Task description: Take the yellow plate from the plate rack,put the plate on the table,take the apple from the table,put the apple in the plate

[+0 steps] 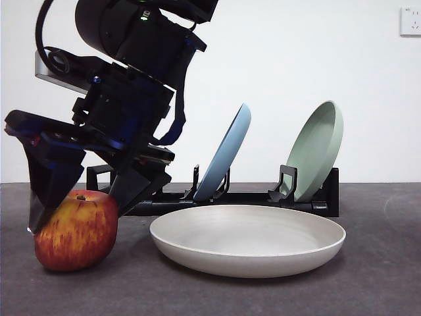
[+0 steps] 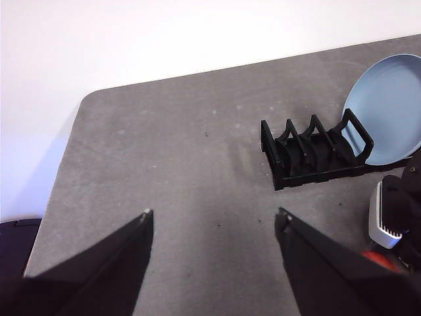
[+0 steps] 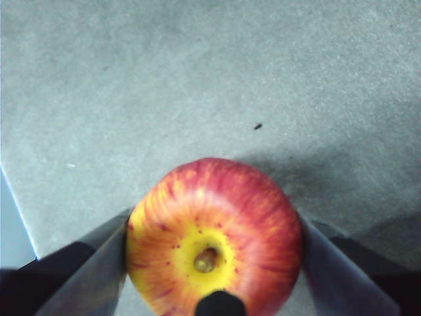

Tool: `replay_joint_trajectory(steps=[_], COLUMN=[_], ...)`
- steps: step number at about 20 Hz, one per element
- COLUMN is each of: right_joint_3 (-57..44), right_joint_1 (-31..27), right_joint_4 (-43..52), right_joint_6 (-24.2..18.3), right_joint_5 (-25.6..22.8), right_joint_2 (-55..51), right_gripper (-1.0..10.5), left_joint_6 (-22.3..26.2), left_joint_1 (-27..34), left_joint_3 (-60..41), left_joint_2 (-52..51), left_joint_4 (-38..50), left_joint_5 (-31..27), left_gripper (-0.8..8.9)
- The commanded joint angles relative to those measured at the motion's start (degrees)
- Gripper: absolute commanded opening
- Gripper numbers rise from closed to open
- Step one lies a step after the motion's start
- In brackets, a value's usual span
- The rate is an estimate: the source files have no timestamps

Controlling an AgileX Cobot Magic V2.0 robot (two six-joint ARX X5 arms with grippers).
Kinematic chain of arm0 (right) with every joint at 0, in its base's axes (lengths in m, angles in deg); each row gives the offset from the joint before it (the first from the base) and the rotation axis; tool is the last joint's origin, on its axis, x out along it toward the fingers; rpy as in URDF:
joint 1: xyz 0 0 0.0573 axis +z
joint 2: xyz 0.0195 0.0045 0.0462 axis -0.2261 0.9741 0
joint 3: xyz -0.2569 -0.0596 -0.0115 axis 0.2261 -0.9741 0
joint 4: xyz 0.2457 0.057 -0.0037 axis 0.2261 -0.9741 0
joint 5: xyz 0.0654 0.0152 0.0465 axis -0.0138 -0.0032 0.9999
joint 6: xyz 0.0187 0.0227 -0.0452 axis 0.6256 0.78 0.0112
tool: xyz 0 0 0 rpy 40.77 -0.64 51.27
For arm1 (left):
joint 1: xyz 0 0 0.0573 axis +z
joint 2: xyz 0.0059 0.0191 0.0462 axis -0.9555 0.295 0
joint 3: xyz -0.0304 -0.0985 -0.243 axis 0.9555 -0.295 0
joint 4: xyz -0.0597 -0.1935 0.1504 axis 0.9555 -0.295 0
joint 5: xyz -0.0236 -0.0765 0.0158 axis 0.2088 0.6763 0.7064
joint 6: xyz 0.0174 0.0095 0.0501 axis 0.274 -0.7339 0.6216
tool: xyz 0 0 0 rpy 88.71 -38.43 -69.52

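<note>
bare table [image 1: 388, 276] right of yellow plate [image 1: 248, 238], plate rack [image 1: 263, 197] behind

The front view looks level across the counter [image 1: 381, 289]; both wrist views look down, the right close on the apple [image 3: 214, 234], which the front view shares.

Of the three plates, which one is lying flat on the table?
The cream plate. It lies flat on the table before the rack, while the blue plate and green plate stand tilted in it.
</note>
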Motion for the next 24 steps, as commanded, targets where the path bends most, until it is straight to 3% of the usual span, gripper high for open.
replay_joint_trajectory(steps=[1, 8, 13, 19, 24], right_joint_3=[0.5, 1.0, 1.0, 0.5, -5.1], right_joint_1=[0.3, -0.8, -7.0, -18.8, -20.8], right_joint_4=[-0.1, -5.2, -15.4, -26.1, -23.3], right_joint_6=[-0.3, -0.9, -2.6, -2.5, 0.0], right_joint_5=[0.0, -5.9, -6.1, -5.8, -5.5], right_joint_2=[0.5, -13.5, -23.7, -25.9, -25.8], right_gripper=[-0.2, -0.1, -0.2, -0.2, -0.2], left_joint_6=[-0.7, -0.5, 2.3, 3.8, 3.8], left_joint_1=[0.1, -0.2, -0.4, -0.4, -0.4], left_joint_3=[-0.2, -0.2, -0.2, -0.2, -0.2], left_joint_2=[-0.3, 0.4, 3.6, 10.2, 14.5], left_joint_4=[0.3, 5.3, 8.9, 10.5, 10.7], left_joint_5=[-0.4, -0.3, -0.1, 0.0, 0.0], left_gripper=[3.14, 3.14, 3.14, 3.14, 3.14])
